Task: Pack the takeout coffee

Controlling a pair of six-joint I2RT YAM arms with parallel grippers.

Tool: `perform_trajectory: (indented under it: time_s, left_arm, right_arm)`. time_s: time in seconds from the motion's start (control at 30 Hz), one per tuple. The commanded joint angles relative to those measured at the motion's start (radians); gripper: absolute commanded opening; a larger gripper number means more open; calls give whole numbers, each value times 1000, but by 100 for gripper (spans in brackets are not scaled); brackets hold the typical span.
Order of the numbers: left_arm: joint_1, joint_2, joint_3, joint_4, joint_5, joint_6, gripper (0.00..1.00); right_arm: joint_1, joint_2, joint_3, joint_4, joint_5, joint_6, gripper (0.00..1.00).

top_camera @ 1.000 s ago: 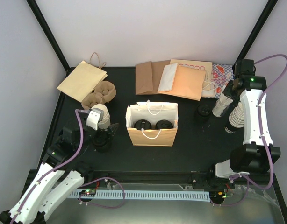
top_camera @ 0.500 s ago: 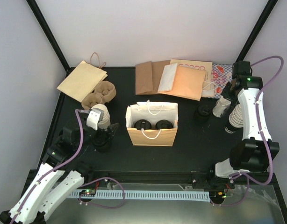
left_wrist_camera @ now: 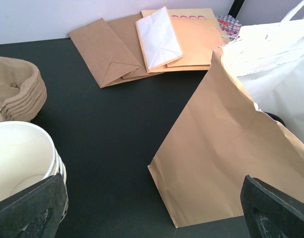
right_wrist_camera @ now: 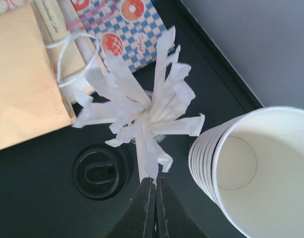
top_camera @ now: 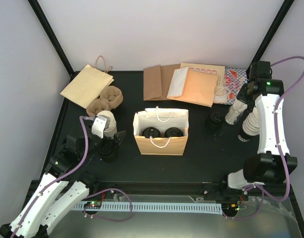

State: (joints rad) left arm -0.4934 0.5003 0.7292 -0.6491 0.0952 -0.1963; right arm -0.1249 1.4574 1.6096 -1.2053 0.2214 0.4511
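Right claw pinched shut, looks like on one wrapped straw, next to cup stack. Left claw wide, nothing in it, beside bag. Both coffees already standing inside bag. We reckon packing mostly done, just extras left.

Desk black. Ahead of left jaws: kraft-tan bag, white lining; further off, brown sacks and a white one. Coffee lids black. Ahead of right jaws: white strips; black lid left, cream cups right; blue-white check sack, orange-red donut print, beyond.
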Motion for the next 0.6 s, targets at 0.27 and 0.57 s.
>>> perform_trajectory:
  time_s: [0.27,0.57]
  left_arm:
    - [-4,1,-4,23,-12,-12,99]
    - [-2,1,-3,24,-9,-10,99]
  right_arm:
    - [-5,-102,361,-216,44,44,6]
    - [-5,-226,584,-176,-141,-9,3]
